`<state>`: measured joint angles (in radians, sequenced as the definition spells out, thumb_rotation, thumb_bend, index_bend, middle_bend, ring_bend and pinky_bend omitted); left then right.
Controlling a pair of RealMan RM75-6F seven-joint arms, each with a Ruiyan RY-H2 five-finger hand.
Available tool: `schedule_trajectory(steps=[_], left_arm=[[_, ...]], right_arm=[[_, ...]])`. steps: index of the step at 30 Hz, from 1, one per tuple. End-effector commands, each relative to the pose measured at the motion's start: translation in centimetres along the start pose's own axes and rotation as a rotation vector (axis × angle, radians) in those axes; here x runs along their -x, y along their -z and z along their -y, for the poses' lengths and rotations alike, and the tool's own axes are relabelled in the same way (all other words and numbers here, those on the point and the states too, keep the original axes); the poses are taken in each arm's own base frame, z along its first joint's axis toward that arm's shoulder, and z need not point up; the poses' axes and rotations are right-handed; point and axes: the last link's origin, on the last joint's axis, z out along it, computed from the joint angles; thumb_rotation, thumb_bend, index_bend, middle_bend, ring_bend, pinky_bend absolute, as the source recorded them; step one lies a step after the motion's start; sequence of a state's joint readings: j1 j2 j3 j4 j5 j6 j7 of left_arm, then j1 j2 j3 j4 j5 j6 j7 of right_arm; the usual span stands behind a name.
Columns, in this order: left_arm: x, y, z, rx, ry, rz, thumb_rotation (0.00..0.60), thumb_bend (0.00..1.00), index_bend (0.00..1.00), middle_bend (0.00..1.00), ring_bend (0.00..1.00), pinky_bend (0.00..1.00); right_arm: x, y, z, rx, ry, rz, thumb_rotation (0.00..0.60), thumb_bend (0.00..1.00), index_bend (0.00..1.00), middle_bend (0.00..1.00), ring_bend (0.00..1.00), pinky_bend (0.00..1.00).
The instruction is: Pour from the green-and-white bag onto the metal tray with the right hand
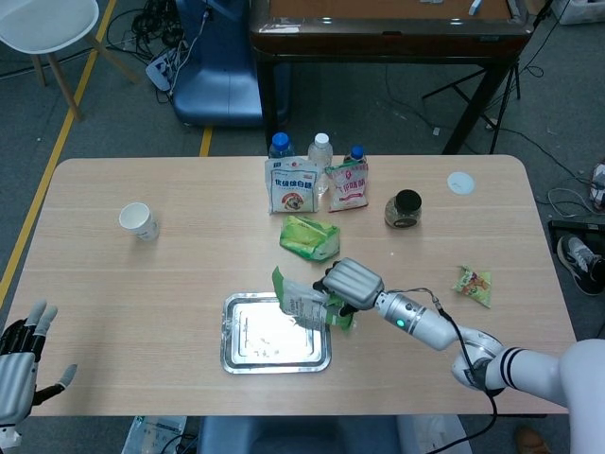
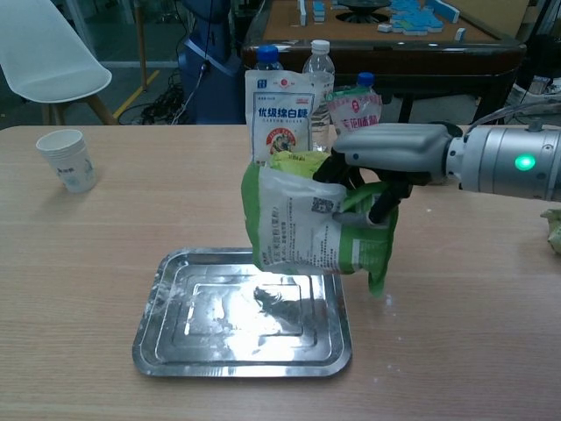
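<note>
Now my right hand (image 2: pixel 379 167) grips the green-and-white bag (image 2: pixel 302 230) over the metal tray's (image 2: pixel 166 342) far right edge; I judge tipping its mouth slowly toward centre avoids spilling onto the counter (image 2: pixel 473 333).

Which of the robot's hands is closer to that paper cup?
The left hand, low at the table's near left corner, below the paper cup. The right hand is far across, holding the green-and-white bag over the metal tray.

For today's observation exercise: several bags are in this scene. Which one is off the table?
The green-and-white bag, gripped by the right hand above the metal tray. The other bags rest on the table.
</note>
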<state>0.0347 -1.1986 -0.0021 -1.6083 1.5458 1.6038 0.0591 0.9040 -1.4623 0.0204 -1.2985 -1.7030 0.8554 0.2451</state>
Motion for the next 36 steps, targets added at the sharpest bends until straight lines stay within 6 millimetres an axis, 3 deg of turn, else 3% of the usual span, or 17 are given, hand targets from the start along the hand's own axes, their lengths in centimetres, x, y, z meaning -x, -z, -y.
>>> schedule_trajectory(steps=[1, 16, 24, 36], left_arm=[[0.0, 0.0, 0.0, 0.001, -0.001, -0.001, 0.600, 0.23, 0.02, 0.00, 0.08, 0.06], [0.1, -0.1, -0.3, 0.005, -0.004, 0.005, 0.600, 0.23, 0.02, 0.00, 0.08, 0.06], [0.2, 0.0, -0.1, -0.001, 0.000, 0.007, 0.600, 0.23, 0.02, 0.00, 0.08, 0.06], [0.5, -0.2, -0.4, 0.008, 0.000, 0.016, 0.600, 0.23, 0.02, 0.00, 0.08, 0.06]], right_arm=[[-1.0, -0.5, 0.7, -0.023, 0.053, 0.023, 0.600, 0.58, 0.73, 0.65, 0.54, 0.51], [-2.5, -0.3, 2.6, -0.050, 0.129, 0.091, 0.600, 0.62, 0.79, 0.71, 0.61, 0.56], [-1.1, 0.1, 2.5, -0.038, 0.079, 0.028, 0.600, 0.62, 0.79, 0.71, 0.61, 0.56], [2.9, 2.3, -0.2, -0.005, -0.064, -0.110, 0.600, 0.62, 0.79, 0.68, 0.58, 0.56]])
